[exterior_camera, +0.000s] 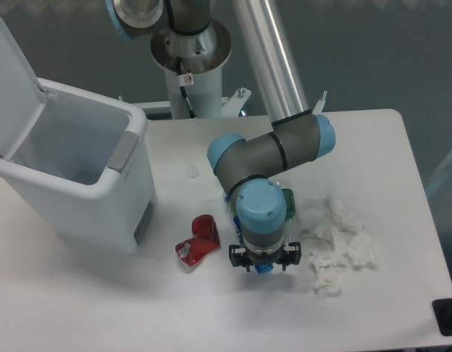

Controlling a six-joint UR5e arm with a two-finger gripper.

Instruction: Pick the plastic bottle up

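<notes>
A fixed camera looks down on a white tabletop where a single robot arm bends over and points its gripper straight down. The wrist of the arm, a round blue cap seen from above, covers most of what lies beneath it. The plastic bottle lies directly under the gripper, almost wholly hidden; only a small patch of blue shows at the near edge of the gripper, and a sliver of blue and green peeks out on the far side of the wrist. Judging by those two ends, the bottle's long axis runs from the far side of the gripper toward the camera side, passing beneath the wrist. The black fingers stand a little apart on either side of the blue patch, so the gripper looks partly open and set around the bottle, but whether it presses on the bottle cannot be told from this view. Just beside the gripper, on the camera's left, lies a crushed red can. On the opposite side, near the gripper, sits a heap of crumpled white tissue. Well apart, farther beyond the can, stands a white bin with its lid raised.
</notes>
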